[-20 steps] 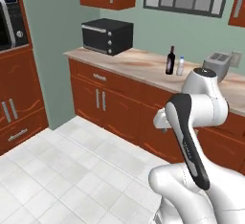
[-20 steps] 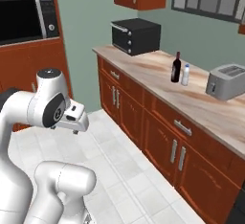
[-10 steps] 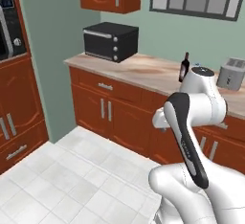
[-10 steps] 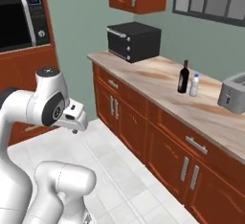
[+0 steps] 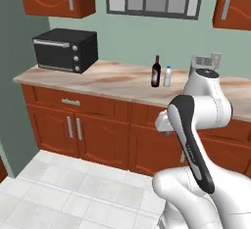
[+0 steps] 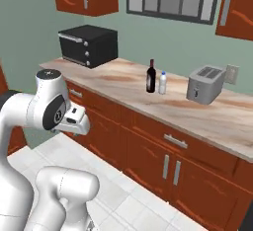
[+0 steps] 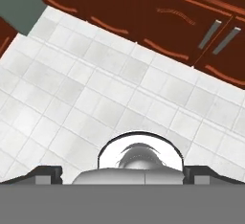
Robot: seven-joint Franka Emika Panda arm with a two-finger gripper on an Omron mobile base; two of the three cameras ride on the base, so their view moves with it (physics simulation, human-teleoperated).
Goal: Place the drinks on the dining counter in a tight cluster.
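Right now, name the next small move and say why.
Probably roll the base closer to the counter: the wine bottle and the small white bottle stand beside the toaster, while the open gripper points at floor tiles.

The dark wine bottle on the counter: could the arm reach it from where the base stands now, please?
Probably not yet. The wine bottle stands far back on the counter beside the white bottle; the open gripper faces floor tiles, folded low.

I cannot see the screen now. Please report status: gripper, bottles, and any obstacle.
Gripper open, empty, over floor. Wine bottle and white bottle upright, side by side on oven counter, toaster beside. Nothing in the way.
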